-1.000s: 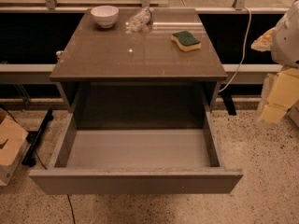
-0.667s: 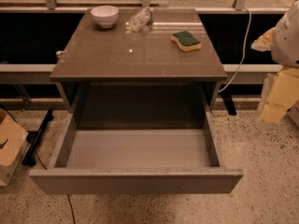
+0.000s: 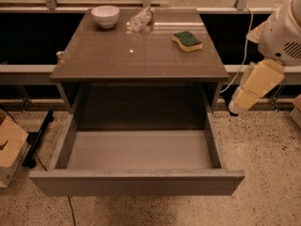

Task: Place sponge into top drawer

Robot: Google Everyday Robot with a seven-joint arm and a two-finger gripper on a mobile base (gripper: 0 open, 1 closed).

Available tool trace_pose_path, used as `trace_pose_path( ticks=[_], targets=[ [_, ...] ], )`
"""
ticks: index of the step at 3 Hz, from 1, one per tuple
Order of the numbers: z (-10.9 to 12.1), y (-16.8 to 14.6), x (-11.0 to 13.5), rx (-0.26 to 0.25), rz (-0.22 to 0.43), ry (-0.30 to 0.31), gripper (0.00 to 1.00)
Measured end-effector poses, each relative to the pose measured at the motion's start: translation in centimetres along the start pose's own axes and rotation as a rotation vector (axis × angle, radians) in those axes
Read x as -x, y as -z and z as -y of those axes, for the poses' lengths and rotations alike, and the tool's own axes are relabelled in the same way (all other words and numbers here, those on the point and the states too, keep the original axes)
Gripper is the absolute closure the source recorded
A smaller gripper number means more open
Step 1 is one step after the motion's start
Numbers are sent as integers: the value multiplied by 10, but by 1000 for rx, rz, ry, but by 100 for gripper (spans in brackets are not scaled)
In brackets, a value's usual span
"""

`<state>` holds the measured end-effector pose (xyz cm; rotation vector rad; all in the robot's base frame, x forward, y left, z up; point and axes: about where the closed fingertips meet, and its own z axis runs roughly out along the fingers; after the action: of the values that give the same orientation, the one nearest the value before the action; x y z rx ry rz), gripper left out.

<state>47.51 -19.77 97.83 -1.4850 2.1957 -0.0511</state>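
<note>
The sponge (image 3: pixel 187 40), yellow with a dark green top, lies on the right back part of the cabinet table top (image 3: pixel 141 60). The top drawer (image 3: pixel 136 180) is pulled fully out below the table top, and its smooth grey inside holds nothing. My arm hangs at the right edge of the view, beside the table's right side. My gripper (image 3: pixel 235 106) is at its lower end, right of the table and above the sponge's level, touching neither the sponge nor the drawer.
A white bowl (image 3: pixel 105 16) and a clear plastic bottle (image 3: pixel 140 19) on its side are at the back of the table top. A cardboard box (image 3: pixel 9 147) sits on the floor at left. A white cable (image 3: pixel 245 51) hangs behind the table's right side.
</note>
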Motion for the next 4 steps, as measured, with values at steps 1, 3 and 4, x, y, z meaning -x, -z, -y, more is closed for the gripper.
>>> trace_pose_path(
  ticks=[1,3,4],
  targets=[
    [21,-19,22,-29,95,-79,0],
    [74,-72,46,-20,248,-212,0],
    [74,-72,46,-20,248,-212,0]
  ],
)
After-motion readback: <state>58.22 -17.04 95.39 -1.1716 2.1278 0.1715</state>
